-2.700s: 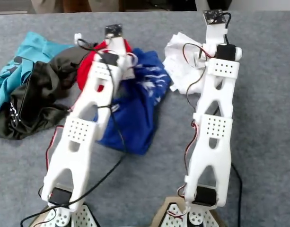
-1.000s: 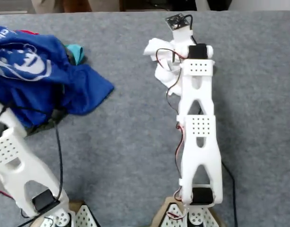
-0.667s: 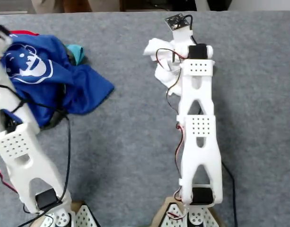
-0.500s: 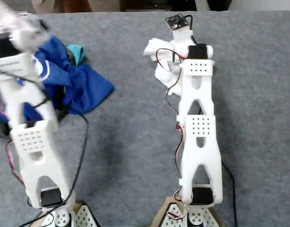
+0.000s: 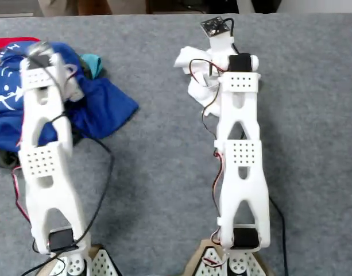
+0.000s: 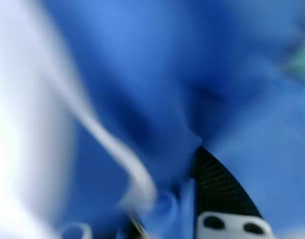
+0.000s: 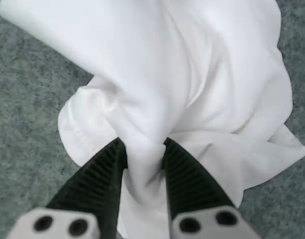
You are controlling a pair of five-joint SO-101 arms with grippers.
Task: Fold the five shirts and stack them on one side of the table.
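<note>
A grey, felt-like fabric worktop (image 5: pixel 158 172) spans the high view, its far edge running along the top. Beyond that edge sit brown and dark shapes (image 5: pixel 107 6), too cropped to identify.

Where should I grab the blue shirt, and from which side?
Take the blue shirt by its loose corner that lies flat on the bare table, coming from above on the side facing the white shirt. The rest is bunched on other shirts, under the left arm.

blue shirt (image 5: pixel 107 106) far left, white shirt (image 5: pixel 193 60) centre
</note>
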